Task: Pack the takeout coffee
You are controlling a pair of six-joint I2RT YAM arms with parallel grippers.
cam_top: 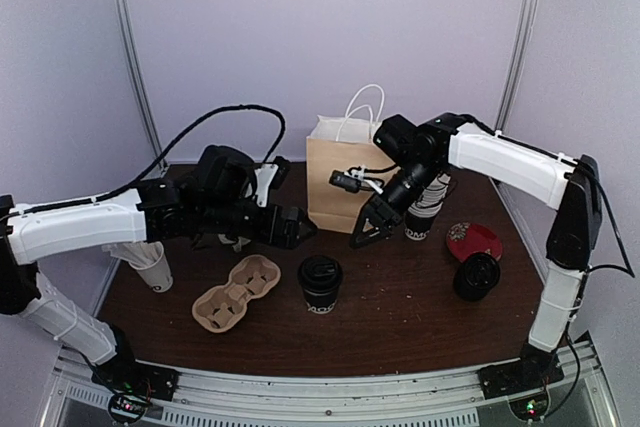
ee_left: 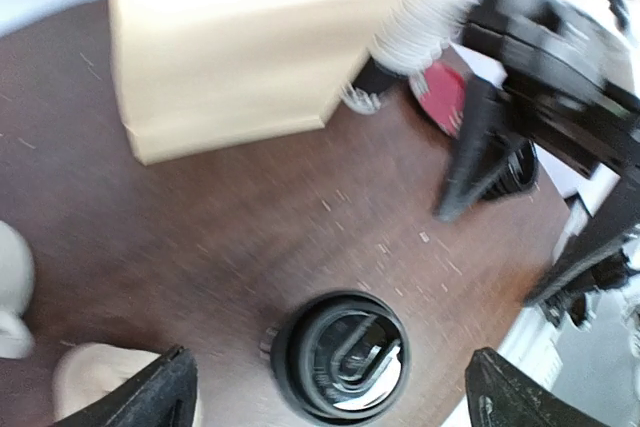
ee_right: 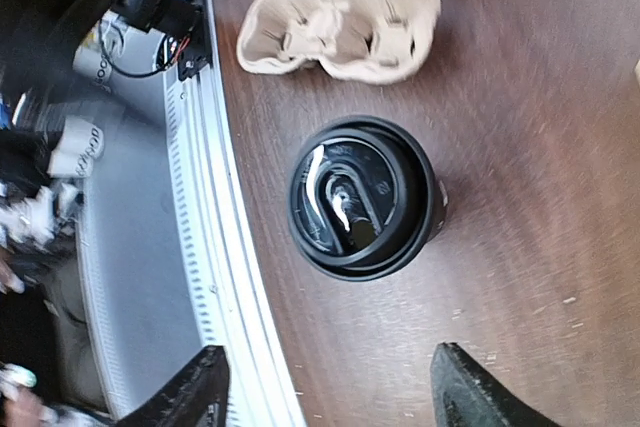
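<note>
One takeout coffee (cam_top: 320, 282), a black cup with a black lid on, stands on the dark table near the middle front. It shows from above in the left wrist view (ee_left: 340, 355) and in the right wrist view (ee_right: 365, 197). A stack of black lids (cam_top: 477, 275) stands at the right. My left gripper (cam_top: 291, 227) hangs open above and left of the middle cup, its fingertips (ee_left: 165, 387) wide apart with nothing between them. To the cup's upper right my right gripper (cam_top: 365, 229) is open too and empty, fingers (ee_right: 465, 387) apart.
A brown paper bag (cam_top: 340, 182) with white handles stands at the back. A pulp cup carrier (cam_top: 237, 292) lies left of the middle cup. A stack of paper cups (cam_top: 428, 209) and a red lid (cam_top: 474, 241) sit at the right, a white cup (cam_top: 150, 265) at the left.
</note>
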